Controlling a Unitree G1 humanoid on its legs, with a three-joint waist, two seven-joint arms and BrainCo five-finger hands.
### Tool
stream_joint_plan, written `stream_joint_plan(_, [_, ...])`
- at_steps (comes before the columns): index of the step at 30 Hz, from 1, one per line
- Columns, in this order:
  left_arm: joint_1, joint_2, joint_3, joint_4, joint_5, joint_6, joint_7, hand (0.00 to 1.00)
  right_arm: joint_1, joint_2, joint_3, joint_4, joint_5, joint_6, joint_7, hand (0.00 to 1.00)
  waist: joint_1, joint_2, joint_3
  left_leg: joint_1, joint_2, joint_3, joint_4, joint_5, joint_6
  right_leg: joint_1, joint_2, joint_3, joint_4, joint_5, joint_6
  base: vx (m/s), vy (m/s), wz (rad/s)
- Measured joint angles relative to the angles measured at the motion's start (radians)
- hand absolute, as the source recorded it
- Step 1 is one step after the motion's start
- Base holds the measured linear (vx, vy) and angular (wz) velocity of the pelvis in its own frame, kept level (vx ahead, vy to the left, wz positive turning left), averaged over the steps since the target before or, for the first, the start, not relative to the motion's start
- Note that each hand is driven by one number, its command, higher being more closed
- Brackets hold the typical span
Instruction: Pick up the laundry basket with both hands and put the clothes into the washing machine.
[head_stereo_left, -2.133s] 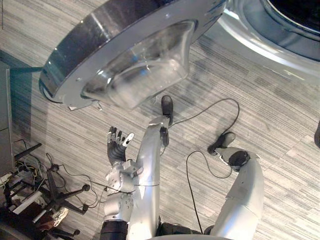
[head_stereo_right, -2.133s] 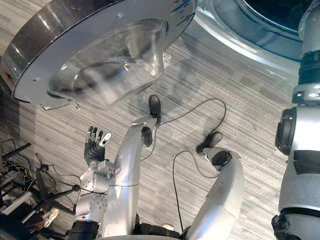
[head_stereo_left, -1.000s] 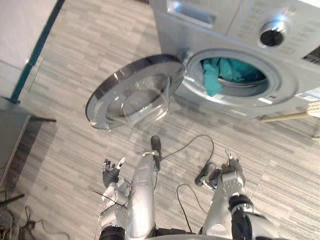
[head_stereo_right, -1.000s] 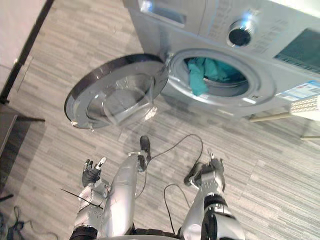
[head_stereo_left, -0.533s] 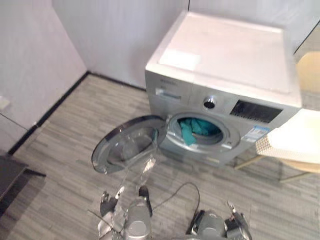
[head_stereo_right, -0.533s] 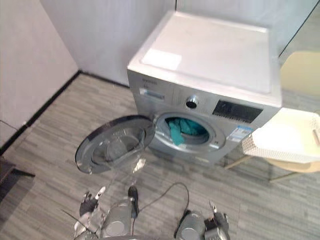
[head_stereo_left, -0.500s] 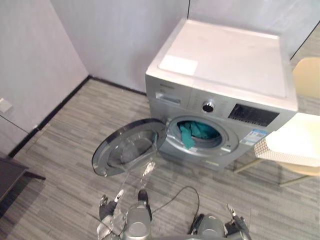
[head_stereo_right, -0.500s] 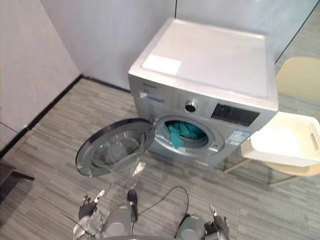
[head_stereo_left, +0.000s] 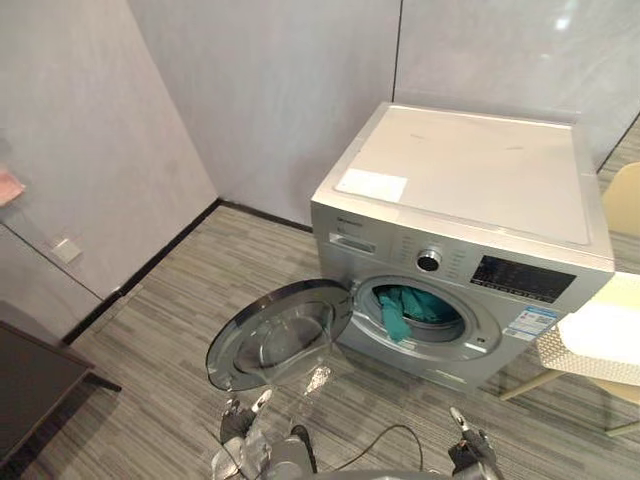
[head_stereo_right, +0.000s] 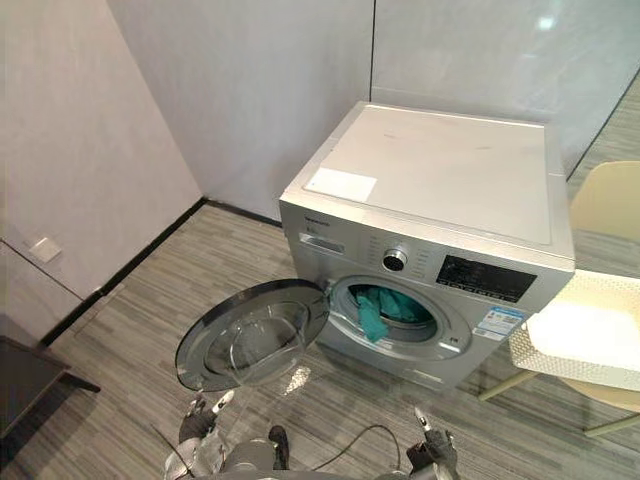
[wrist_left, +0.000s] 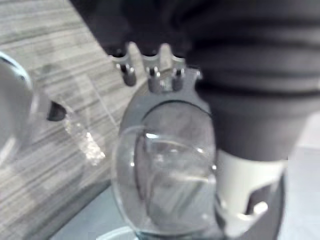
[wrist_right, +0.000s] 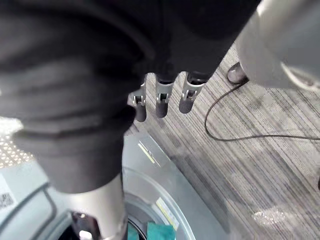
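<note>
Teal clothes (head_stereo_right: 372, 305) lie in the drum of the washing machine (head_stereo_right: 440, 180), door (head_stereo_right: 250, 335) open toward 8 o'clock; the white laundry basket (head_stereo_right: 545, 362) sits at 3 o'clock; left hand (head_stereo_right: 197, 421) (7 o'clock) and right hand (head_stereo_right: 432, 455) (5 o'clock) hold nothing, fingers apart.

A silver front-loading washing machine (head_stereo_left: 470, 190) is shown in a corner between grey walls, on a grey plank floor (head_stereo_left: 170, 330). Its round glass door (head_stereo_left: 281, 334) is swung open to the left. Teal clothes (head_stereo_left: 404, 307) are seen in the drum, one piece hung over the rim. A white laundry basket (head_stereo_left: 566, 350) is set on a beige chair (head_stereo_left: 626, 205) to the right. The left hand (head_stereo_left: 238, 421) and right hand (head_stereo_left: 467, 447) are raised at the lower edge, fingers extended, nothing held.
</note>
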Motion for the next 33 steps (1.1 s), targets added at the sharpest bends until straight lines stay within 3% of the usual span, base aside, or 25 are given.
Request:
stream_joint_plan(2, [0.0, 0.001, -0.011, -0.062, 0.0, 0.0, 0.001, 0.0, -0.018, 0.001, -0.025, 0.025, 0.004, 0.0, 0.0, 0.0, -0.012, 0.015, -0.002, 0.035, -0.006, -0.002, 0.033, -0.088, -0.022, 0.034, -0.003, -0.029, -0.017, 0.042, 0.038, 0.11, 0.067, 0.15])
stream_joint_plan(4, [0.0, 0.005, -0.018, -0.114, 0.0, -0.001, 0.0, 0.0, -0.015, 0.001, -0.041, 0.033, 0.02, 0.001, 0.0, 0.0, -0.026, 0.012, -0.018, 0.103, -0.03, -0.004, -0.111, -0.064, -0.031, 0.045, 0.01, -0.022, -0.04, 0.043, 0.041, 0.07, 0.018, 0.16])
stream_joint_plan(5, [-0.006, 0.01, -0.038, -0.144, 0.001, -0.002, -0.001, 0.0, -0.014, 0.001, -0.048, 0.041, 0.023, 0.004, -0.002, 0.0, -0.04, 0.005, -0.036, 0.122, -0.053, -0.008, -0.215, -0.006, -0.022, 0.033, 0.013, -0.022, -0.069, 0.049, 0.034, 0.05, 0.004, 0.18])
stream_joint_plan(7, [-0.03, 0.013, -0.063, -0.176, 0.008, -0.002, -0.007, 0.0, -0.017, -0.001, -0.065, 0.05, 0.034, 0.014, -0.002, 0.0, -0.043, 0.018, -0.045, 0.139, -0.066, -0.016, -0.309, 0.042, -0.018, 0.021, 0.016, -0.031, -0.091, 0.063, 0.042, 0.04, 0.017, 0.16])
stream_joint_plan(12, [-0.064, 0.062, -0.085, -0.203, 0.019, -0.004, -0.02, 0.0, -0.032, 0.001, -0.053, 0.112, 0.057, 0.03, -0.002, 0.0, -0.042, -0.011, -0.042, 0.139, -0.085, -0.035, -0.309, 0.041, -0.017, 0.051, 0.021, -0.031, -0.144, 0.071, 0.035, 0.04, 0.007, 0.09])
stream_joint_plan(22, [0.008, 0.073, -0.136, -0.202, 0.018, -0.006, -0.048, 0.0, -0.056, -0.008, 0.037, 0.121, 0.018, 0.042, 0.003, 0.0, -0.04, -0.013, -0.042, 0.14, -0.072, -0.024, -0.316, 0.033, -0.019, 0.041, 0.033, -0.005, -0.151, 0.066, 0.028, -0.01, -0.017, -0.06])
stream_joint_plan(25, [0.037, 0.072, -0.137, -0.191, 0.018, -0.004, -0.066, 0.0, -0.056, -0.011, 0.044, 0.126, 0.016, 0.042, 0.003, 0.0, -0.04, -0.027, -0.039, 0.139, -0.083, 0.001, -0.315, 0.02, -0.012, 0.009, 0.008, 0.02, -0.117, 0.053, 0.028, 0.03, 0.015, -0.21])
stream_joint_plan(26, [0.043, 0.072, -0.139, -0.19, 0.018, -0.002, -0.068, 0.0, -0.05, -0.012, 0.036, 0.126, 0.016, 0.042, 0.003, 0.0, -0.043, -0.042, -0.033, 0.143, -0.1, 0.002, -0.315, 0.005, -0.004, -0.001, -0.022, 0.019, -0.079, 0.038, 0.028, 0.07, 0.068, 0.03])
stream_joint_plan(28, [0.048, 0.071, -0.165, -0.191, 0.019, -0.002, -0.074, 0.0, -0.026, -0.017, 0.002, 0.128, 0.017, 0.042, 0.003, 0.0, -0.04, -0.056, -0.036, 0.153, -0.13, 0.001, -0.315, -0.012, -0.006, -0.014, -0.074, 0.022, 0.014, 0.029, 0.017, 0.12, 0.093, 0.24])
stream_joint_plan(29, [0.049, 0.063, -0.182, -0.189, 0.019, 0.0, -0.088, 0.0, 0.002, -0.019, -0.012, 0.121, 0.019, 0.037, 0.005, 0.0, -0.043, -0.062, -0.033, 0.174, -0.146, -0.013, -0.313, -0.019, 0.003, -0.065, -0.133, 0.05, 0.191, 0.078, -0.024, 0.15, 0.127, 0.47])
stream_joint_plan(31, [0.065, 0.062, -0.195, -0.192, 0.02, 0.0, -0.088, 0.0, 0.024, -0.018, -0.026, 0.092, 0.02, 0.035, 0.011, 0.0, -0.038, -0.075, -0.029, 0.218, -0.143, -0.018, -0.309, -0.04, 0.008, -0.139, -0.168, 0.127, 0.379, 0.152, -0.142, 0.16, 0.12, 0.24])
stream_joint_plan(32, [0.073, 0.062, -0.196, -0.193, 0.021, 0.001, -0.088, 0.0, 0.031, -0.015, -0.025, 0.086, 0.023, 0.035, 0.013, 0.0, -0.038, -0.082, -0.028, 0.233, -0.133, -0.018, -0.309, -0.052, 0.013, -0.161, -0.173, 0.161, 0.428, 0.188, -0.158, 0.15, 0.024, -0.12])
stream_joint_plan(33, [0.088, 0.062, -0.191, -0.196, 0.03, 0.002, -0.088, 0.0, 0.032, 0.002, -0.026, 0.069, 0.041, 0.028, 0.018, 0.0, -0.039, -0.082, -0.026, 0.258, -0.118, -0.023, -0.309, -0.07, 0.021, -0.213, -0.168, 0.231, 0.516, 0.22, -0.128, 0.12, -0.035, -0.18])
